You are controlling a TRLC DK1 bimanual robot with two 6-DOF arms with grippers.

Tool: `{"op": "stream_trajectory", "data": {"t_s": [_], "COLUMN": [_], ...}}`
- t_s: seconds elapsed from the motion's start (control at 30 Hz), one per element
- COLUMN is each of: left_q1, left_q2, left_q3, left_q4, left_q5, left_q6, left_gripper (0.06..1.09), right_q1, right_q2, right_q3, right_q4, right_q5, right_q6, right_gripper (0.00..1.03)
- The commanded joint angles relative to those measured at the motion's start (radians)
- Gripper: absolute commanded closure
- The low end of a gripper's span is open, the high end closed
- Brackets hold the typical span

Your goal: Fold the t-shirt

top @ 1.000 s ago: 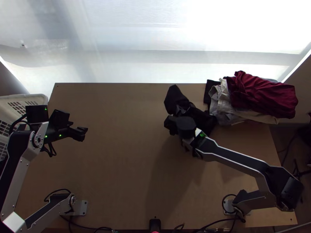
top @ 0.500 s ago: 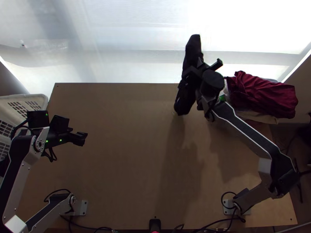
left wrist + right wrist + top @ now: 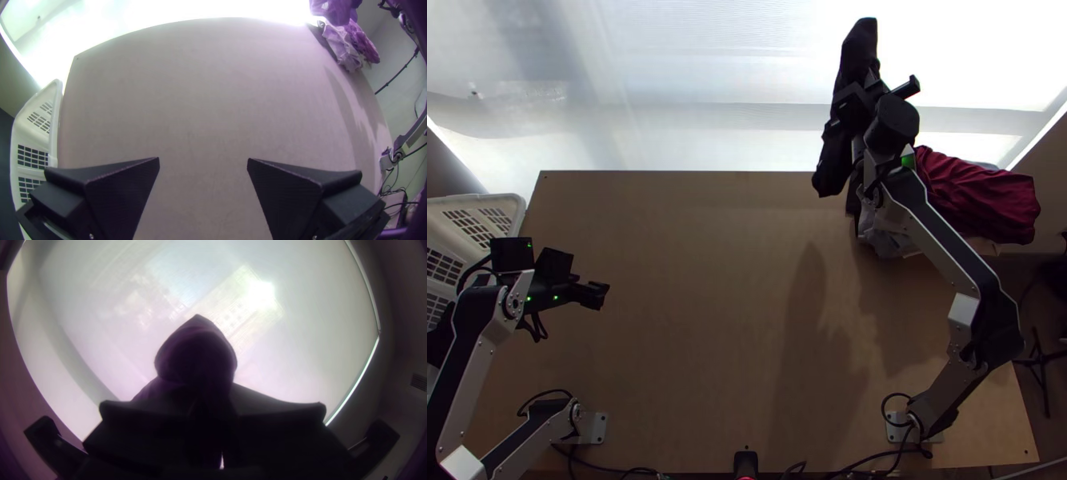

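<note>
The dark t-shirt point(image 3: 860, 48) is bunched in the right gripper's point(image 3: 851, 106) pinch, well apart from the wide-parted left gripper point(image 3: 203, 161), and wants gentle lowering onto the table point(image 3: 691, 320), loose cloth first.

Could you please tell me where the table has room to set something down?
The table has a broad bare middle, from the left gripper across to the right arm and up to the far edge. The far right corner is crowded: piled clothes, with the right arm above.
</note>
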Motion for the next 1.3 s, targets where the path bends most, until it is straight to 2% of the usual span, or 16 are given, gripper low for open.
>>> {"op": "stream_trajectory", "data": {"t_s": [0.0,0.27,0.47,0.67,1.0,1.27], "left_q1": [0.002,-0.006,-0.049,-0.081,-0.101,-0.121], "left_q2": [0.006,0.004,0.009,0.010,0.044,0.064], "left_q3": [-0.015,-0.027,-0.021,-0.023,-0.024,-0.023], "left_q4": [0.005,0.004,0.005,0.002,0.010,0.013], "left_q5": [-0.002,-0.017,-0.057,-0.078,-0.106,-0.109], "left_q6": [0.009,0.009,-0.018,-0.054,-0.051,-0.048], "left_gripper": [0.12,0.12,0.12,0.12,0.12,0.12], "right_q1": [-0.047,-0.159,-0.273,-0.417,-0.676,-0.808], "right_q2": [0.059,0.027,-0.021,-0.110,-0.211,-0.263], "right_q3": [0.094,0.048,-0.062,-0.226,-0.331,-0.460], "right_q4": [-0.013,-0.081,-0.090,-0.105,-0.094,-0.098], "right_q5": [-0.001,-0.015,-0.071,-0.169,-0.338,-0.373], "right_q6": [0.037,0.150,0.249,0.356,0.402,0.456], "right_gripper": [1.00,1.00,1.00,1.00,1.00,1.00]}}
